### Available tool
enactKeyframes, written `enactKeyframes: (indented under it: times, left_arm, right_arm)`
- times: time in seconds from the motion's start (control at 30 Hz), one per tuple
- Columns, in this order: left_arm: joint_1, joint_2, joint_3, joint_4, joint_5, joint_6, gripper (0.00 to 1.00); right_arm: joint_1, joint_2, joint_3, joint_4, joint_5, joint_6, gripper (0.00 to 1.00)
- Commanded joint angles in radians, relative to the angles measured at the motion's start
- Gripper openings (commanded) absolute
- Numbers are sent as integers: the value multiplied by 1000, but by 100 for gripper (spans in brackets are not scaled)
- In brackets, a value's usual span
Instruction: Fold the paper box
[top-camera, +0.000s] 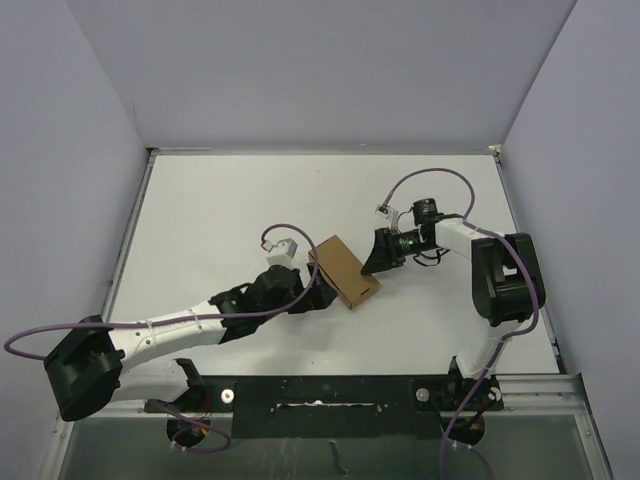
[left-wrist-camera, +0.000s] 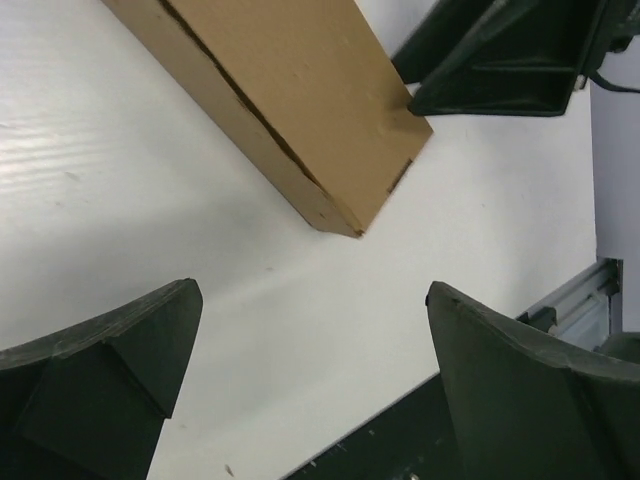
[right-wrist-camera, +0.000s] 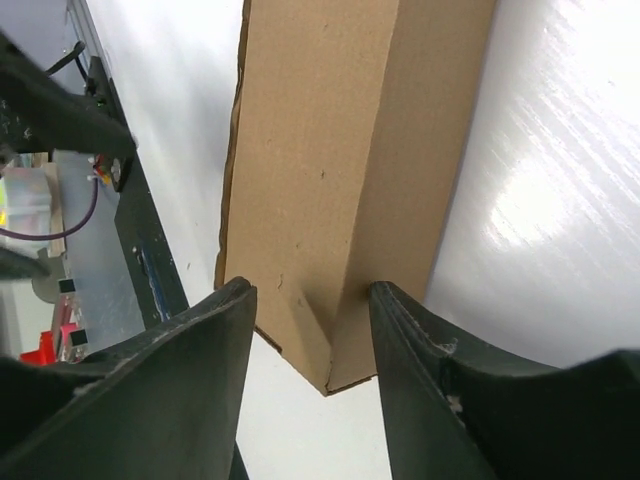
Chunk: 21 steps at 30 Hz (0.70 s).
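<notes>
white table (top-camera: 220, 200), right end effector (right-wrist-camera: 312, 292) pinching paper box (top-camera: 343, 270), left end effector (left-wrist-camera: 312, 300) wide nearby

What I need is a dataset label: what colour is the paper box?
Plain brown, unprinted cardboard; the paper box shows best in the right wrist view.

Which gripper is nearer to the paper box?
Right. The right gripper straddles one corner of the paper box, fingers touching it; the left gripper is open, short of the box, not touching.
</notes>
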Motion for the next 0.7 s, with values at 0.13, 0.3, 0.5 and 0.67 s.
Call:
enactKeyframes:
  times: [0.13, 0.3, 0.5, 0.67]
  left_arm:
    - [183, -9, -242, 517, 152, 15, 98]
    - [207, 106, -238, 676, 174, -38, 98]
    - [223, 169, -226, 757, 196, -58, 97]
    - [245, 112, -234, 696, 175, -58, 72]
  right_arm:
    - [-30, 63, -3, 18, -56, 54, 33]
    - [-74, 117, 2, 3, -58, 51, 25]
    - [-124, 149, 9, -22, -33, 32, 22]
    - [-160, 154, 10, -36, 1, 17, 19]
